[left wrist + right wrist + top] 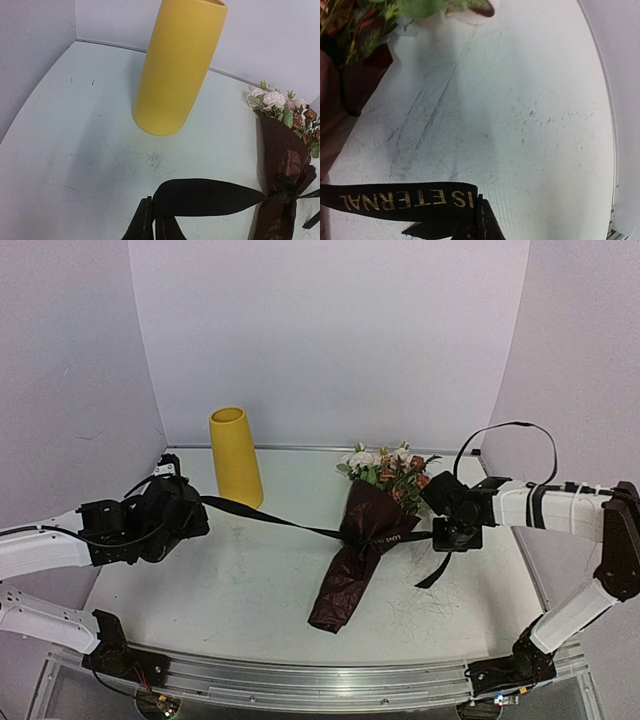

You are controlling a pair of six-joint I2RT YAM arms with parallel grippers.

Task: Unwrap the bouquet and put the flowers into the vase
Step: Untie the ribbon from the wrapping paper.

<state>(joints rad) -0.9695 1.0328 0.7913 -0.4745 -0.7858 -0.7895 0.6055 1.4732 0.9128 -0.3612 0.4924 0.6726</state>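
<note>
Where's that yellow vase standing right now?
From above, the vase stands upright at the table's far left, near the back wall, just beyond the left fingers, left of the bouquet.

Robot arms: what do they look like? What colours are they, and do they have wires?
Both arms have white tube-like links with black joints and black bases on a metal rail. The left gripper is chunky and black, with thin black wires on the arm. The right gripper is black too; its white forearm has dark bands, and a black cable loops above it. Up close, the fingers are dark, narrow and pointed.
</note>
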